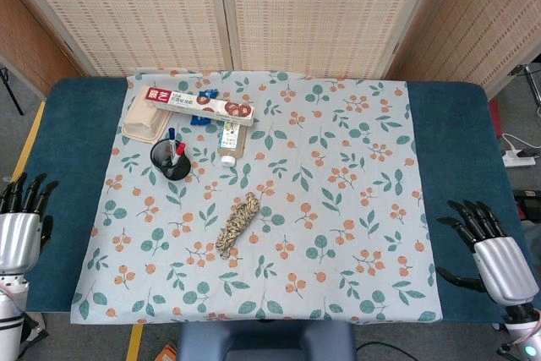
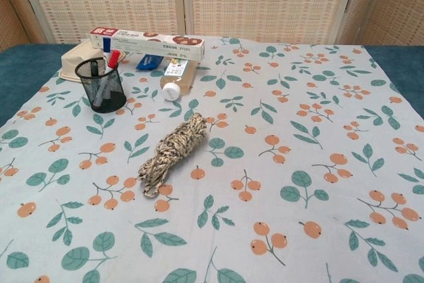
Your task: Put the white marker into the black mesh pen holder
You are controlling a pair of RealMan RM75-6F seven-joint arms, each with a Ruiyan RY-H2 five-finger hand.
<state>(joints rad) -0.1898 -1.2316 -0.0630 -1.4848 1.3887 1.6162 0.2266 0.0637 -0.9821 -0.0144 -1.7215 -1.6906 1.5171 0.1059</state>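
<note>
White marker [image 2: 99, 95] stands inside the black mesh pen holder [image 2: 102, 85], beside a red-capped pen [image 2: 113, 58] and a blue-capped pen [image 2: 108, 46]. The job looks done. Left hand [image 1: 19, 227] and right hand [image 1: 494, 253] sit at the table edges, fingers spread, holding nothing. Nothing more seems needed.

left hand [image 1: 19, 227]: near-left edge, fingers spread, holding nothing | right hand [image 1: 488, 248]: near-right edge, fingers spread, holding nothing
</note>
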